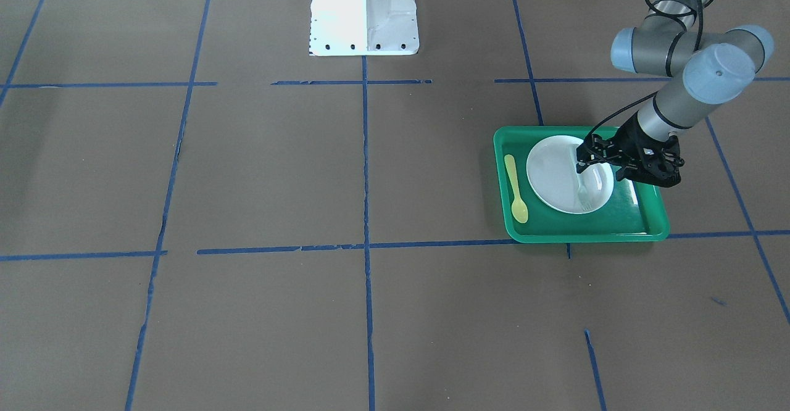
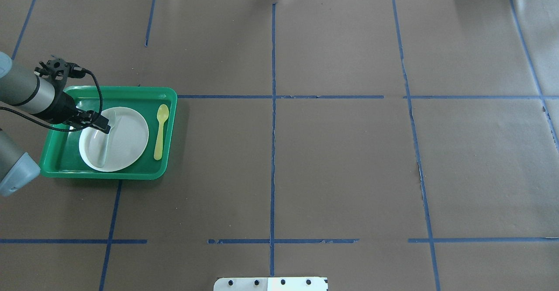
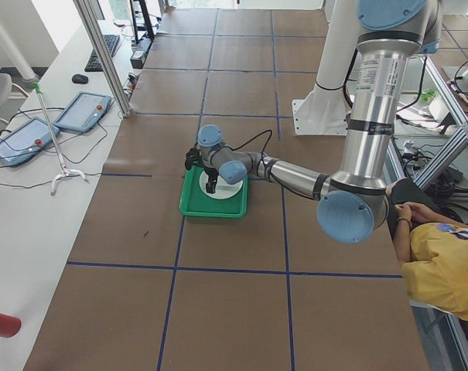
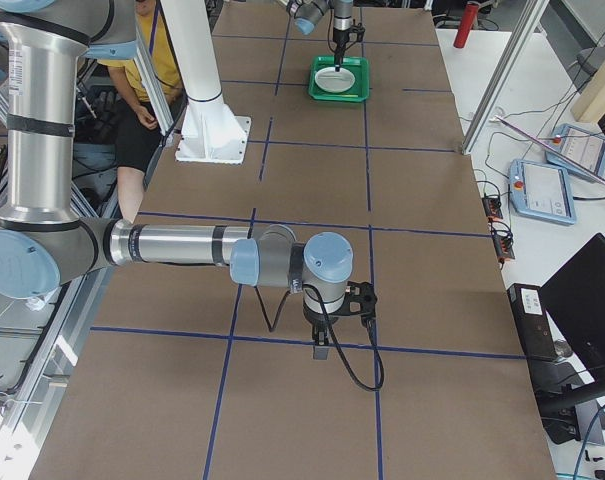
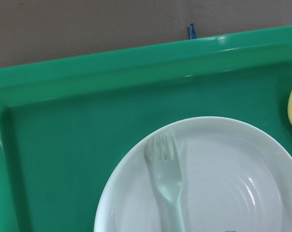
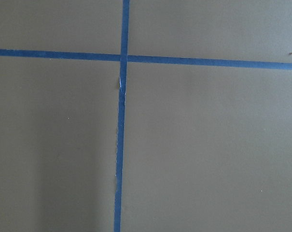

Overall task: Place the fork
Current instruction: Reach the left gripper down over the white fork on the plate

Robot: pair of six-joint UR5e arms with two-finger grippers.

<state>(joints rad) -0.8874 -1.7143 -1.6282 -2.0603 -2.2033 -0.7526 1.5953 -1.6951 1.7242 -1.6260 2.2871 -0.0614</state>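
1. Left gripper [image 1: 581, 160]: it hangs over the white plate [image 1: 549, 170], fingers pointing down at the plate's half on the robot's left. The fingers are spread wide; whether they are starting to close, I cannot tell.

2. Fork [image 5: 167, 183]: it lies flat on the plate directly under the fingers. Its handle runs beneath them, and its tines point away from the robot and end just inside the plate rim. Contact between fingers and handle cannot be judged.

3. The plate sits in the green tray [image 1: 586, 237], surrounding the fork on all sides.

4. Yellow spoon [image 1: 513, 186]: it lies on the tray floor beyond the plate from the fingers, toward the robot's right. It sits just beside the plate rim, roughly parallel to the fork.

5. The tray rests on the brown table [image 1: 247, 170].

6. Right gripper [image 4: 322, 352]: it is well apart from the tray, pointing down above a crossing of blue tape lines [image 6: 120, 121]. Its finger state cannot be determined.
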